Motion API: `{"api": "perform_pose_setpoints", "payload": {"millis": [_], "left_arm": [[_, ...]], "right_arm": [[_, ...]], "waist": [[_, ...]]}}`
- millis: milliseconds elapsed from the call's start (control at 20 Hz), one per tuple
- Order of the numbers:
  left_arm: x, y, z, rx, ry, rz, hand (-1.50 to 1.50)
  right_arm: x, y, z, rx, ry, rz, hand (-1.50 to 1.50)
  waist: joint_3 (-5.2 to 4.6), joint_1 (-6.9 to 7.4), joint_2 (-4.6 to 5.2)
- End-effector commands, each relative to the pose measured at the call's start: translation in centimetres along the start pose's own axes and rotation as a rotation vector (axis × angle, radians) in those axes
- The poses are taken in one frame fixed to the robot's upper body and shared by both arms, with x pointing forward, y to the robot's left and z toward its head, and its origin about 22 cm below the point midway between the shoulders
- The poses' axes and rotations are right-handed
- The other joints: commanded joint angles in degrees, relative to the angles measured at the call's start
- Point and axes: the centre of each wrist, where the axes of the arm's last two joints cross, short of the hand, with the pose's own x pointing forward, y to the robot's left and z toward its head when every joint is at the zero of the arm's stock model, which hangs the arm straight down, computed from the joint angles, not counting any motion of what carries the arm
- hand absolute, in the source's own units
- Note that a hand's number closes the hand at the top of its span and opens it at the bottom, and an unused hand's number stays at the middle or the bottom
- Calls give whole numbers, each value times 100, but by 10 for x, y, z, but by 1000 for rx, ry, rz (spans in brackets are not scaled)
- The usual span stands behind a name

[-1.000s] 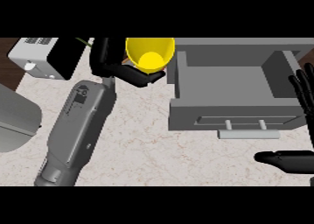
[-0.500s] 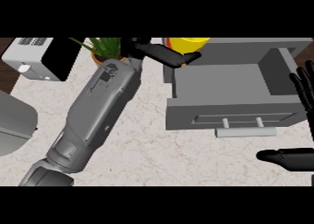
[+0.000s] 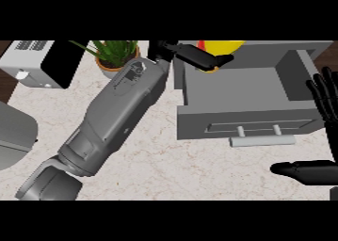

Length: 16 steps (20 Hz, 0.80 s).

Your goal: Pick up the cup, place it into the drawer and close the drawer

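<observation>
Yellow cup (image 3: 223,47) over the open drawer (image 3: 234,94)
Left robot hand (image 3: 196,56) curled round the rim; likely light, rigid, smooth-walled.

Marble counter (image 3: 164,160) (pale, veined), potted plant (image 3: 114,54) behind.

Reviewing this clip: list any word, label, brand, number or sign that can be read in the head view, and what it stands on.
None: no readable text shows anywhere.
The white appliance at the upper left bears only a ribbed grille, no lettering.
The yellow cup, the drawer front and the left hand carry no markings.
</observation>
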Motion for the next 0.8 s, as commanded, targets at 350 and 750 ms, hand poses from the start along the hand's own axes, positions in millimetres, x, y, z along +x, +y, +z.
{"api": "perform_pose_setpoints", "payload": {"millis": [350, 750], "left_arm": [[-34, -11, 18, 1, 104, -168, 150], [-39, -20, 23, -71, 191, -267, -150]], "right_arm": [[0, 9, -8, 37, -12, -30, -150], [-4, 12, -11, 43, -16, -7, -150]], "waist": [[3, -235, 48], [3, -189, 49]]}}
